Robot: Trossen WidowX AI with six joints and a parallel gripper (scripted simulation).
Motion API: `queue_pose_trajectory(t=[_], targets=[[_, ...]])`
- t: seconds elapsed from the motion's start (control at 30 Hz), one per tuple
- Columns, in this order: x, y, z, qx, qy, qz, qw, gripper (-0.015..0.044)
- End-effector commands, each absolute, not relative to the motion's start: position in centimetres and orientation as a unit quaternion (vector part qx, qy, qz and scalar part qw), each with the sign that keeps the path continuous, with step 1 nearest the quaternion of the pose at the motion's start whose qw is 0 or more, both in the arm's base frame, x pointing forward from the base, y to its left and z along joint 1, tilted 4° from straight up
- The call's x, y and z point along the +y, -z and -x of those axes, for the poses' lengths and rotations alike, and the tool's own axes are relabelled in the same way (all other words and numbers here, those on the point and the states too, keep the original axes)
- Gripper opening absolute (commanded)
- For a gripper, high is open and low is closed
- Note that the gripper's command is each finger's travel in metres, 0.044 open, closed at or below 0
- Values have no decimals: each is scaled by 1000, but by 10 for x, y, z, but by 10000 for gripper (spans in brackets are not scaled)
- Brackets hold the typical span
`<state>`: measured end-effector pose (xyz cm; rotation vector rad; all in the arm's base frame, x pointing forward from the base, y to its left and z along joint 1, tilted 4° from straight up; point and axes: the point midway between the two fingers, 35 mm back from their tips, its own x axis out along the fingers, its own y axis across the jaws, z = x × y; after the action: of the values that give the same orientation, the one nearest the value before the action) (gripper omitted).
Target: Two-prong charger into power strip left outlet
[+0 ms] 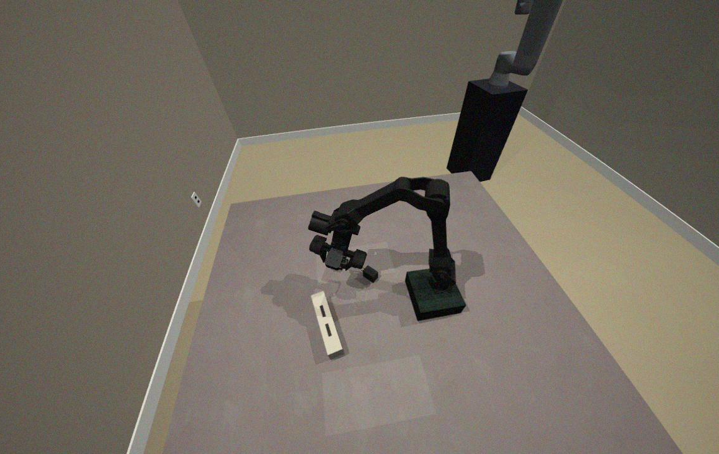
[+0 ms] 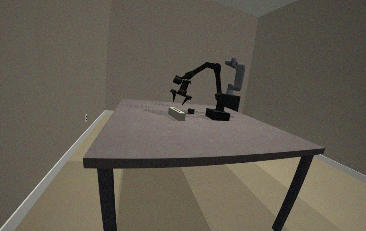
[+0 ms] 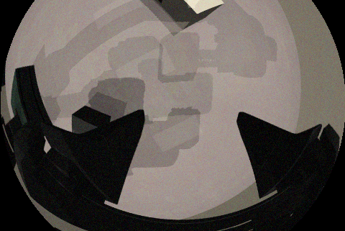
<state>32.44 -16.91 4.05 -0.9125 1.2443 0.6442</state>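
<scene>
The black charger point(image 1: 370, 273) point(image 2: 191, 111) point(image 3: 90, 116) lies on the table between the power strip and the arm's base. In the wrist view it is partly hidden behind the left finger, and its prongs cannot be made out there. The white power strip point(image 1: 334, 343) point(image 2: 177, 114) point(image 3: 205, 1) lies on the table with two dark outlets on top. My gripper point(image 2: 178, 103) point(image 3: 193, 116) is open and empty, pointing down above the table. It hangs beyond the strip in the top and exterior views, to the left of the charger and well above it.
The arm's dark green base block point(image 1: 435, 304) point(image 2: 217, 115) stands on the table point(image 1: 260, 389) point(image 2: 150, 137), to the right of the charger. A second, grey arm point(image 1: 537, 39) point(image 2: 239, 76) stands on a dark pedestal point(image 1: 486, 129) beyond the table. A wall outlet point(image 1: 196, 199) point(image 2: 86, 117) is at the left.
</scene>
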Motion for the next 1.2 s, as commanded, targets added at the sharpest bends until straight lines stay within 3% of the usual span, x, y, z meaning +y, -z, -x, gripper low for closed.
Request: queue_pose_trajectory(t=[0.0, 1.17], targets=[[-169, -41, -324, 553, -285, 403, 671, 426], [-153, -38, -274, 673, -40, 67, 736, 440]])
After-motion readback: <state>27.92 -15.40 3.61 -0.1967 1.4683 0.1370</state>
